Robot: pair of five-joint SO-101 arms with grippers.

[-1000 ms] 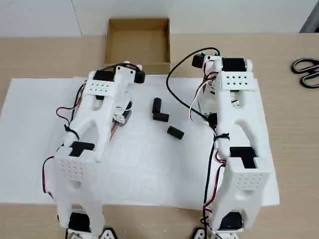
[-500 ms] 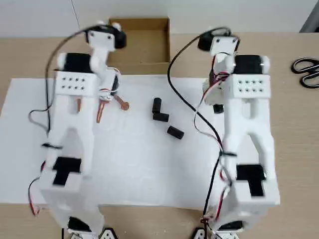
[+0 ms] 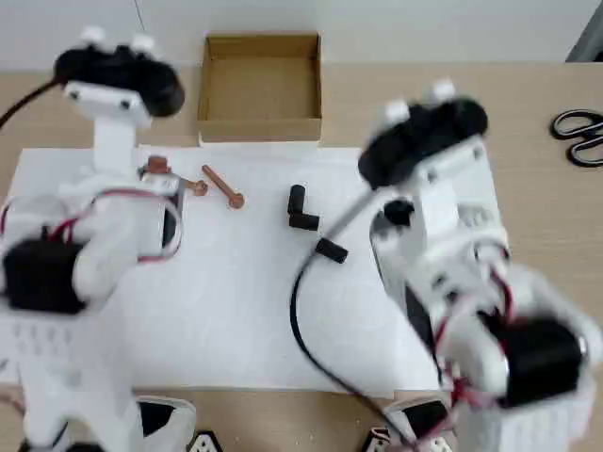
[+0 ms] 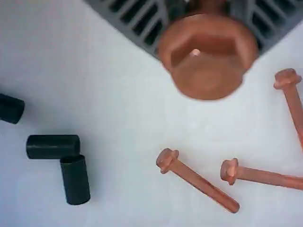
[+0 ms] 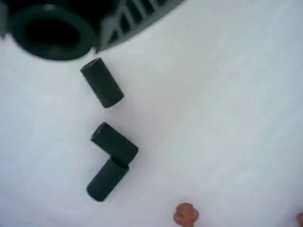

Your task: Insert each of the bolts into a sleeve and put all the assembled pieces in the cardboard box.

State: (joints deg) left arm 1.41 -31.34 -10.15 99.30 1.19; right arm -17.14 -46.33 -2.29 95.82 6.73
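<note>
left gripper (image 4: 204, 19) clamps a bolt (image 4: 207, 61), right gripper (image 5: 71, 19) a sleeve (image 5: 47, 32); both look light, stiff and slick, so grip mid-body.

Lab or workshop bench: wooden table (image 3: 528, 104), white sheet (image 3: 245, 311), scissors (image 3: 579, 137).

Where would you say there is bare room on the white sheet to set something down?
Bare: the sheet between left arm and right arm, from the sleeves toward their bases. Crowded: around the bolts and sleeves near the box.
</note>
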